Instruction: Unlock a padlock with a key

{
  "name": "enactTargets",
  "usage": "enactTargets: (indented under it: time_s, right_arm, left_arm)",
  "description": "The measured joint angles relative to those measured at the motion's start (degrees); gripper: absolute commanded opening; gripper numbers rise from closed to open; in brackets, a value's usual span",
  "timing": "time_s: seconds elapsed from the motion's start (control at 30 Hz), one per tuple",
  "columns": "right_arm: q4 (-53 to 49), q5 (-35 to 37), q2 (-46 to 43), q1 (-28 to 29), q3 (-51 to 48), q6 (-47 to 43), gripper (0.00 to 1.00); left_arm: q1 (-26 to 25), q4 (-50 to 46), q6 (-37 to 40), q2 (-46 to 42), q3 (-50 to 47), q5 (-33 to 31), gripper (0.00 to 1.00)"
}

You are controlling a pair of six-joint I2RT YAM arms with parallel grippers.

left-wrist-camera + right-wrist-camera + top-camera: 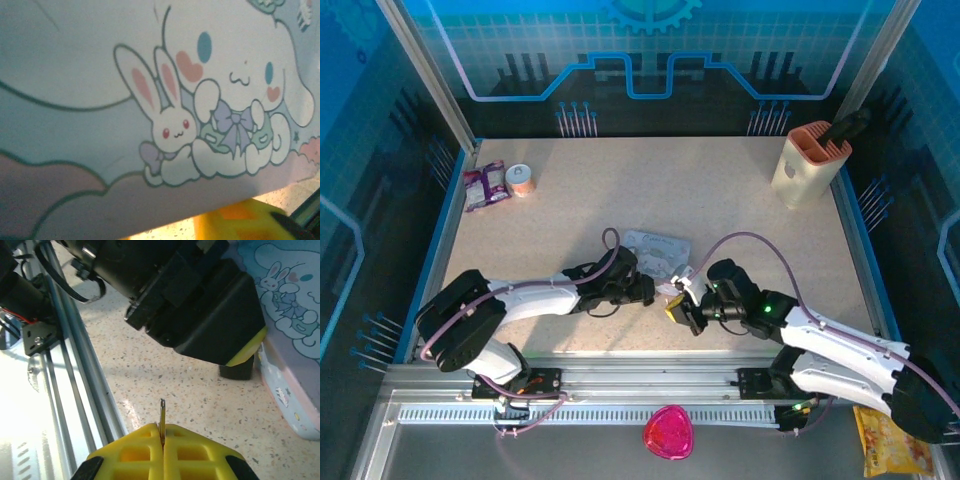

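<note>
My right gripper is shut on the key, a thin dark metal blade that stands straight up out of the seam between the yellow fingers, well above the speckled table. The pale blue cartoon tin lies mid-table. My left gripper is at the tin's near left edge, very close to the printed lid. One dark finger of it reaches down to the table beside the tin. Its jaws are partly open. The padlock is hidden.
A beige and salmon holder stands at the back right. A snack packet and a small roll lie at the back left. An aluminium rail runs along the near edge, with a pink object on it.
</note>
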Motion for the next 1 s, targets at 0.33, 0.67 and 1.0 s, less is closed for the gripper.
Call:
enactTargets:
  time_s: [0.33, 0.67, 1.0]
  right_arm:
    - [0.24, 2.03, 0.92, 0.04, 0.42, -0.46, 0.00]
    - [3.10, 1.14, 1.75, 0.72, 0.44, -0.02, 0.00]
    - [4.22, 0.98, 2.93, 1.40, 0.42, 0.22, 0.00]
  left_arm:
    - [0.00, 4.68, 2.86, -18.32, -7.91, 1.11, 0.47]
    - [-3.74, 13.70, 7.28, -21.22, -10.38, 6.47, 0.45]
    - [-4.98, 15.34, 8.50, -18.45, -10.19, 8.00, 0.35]
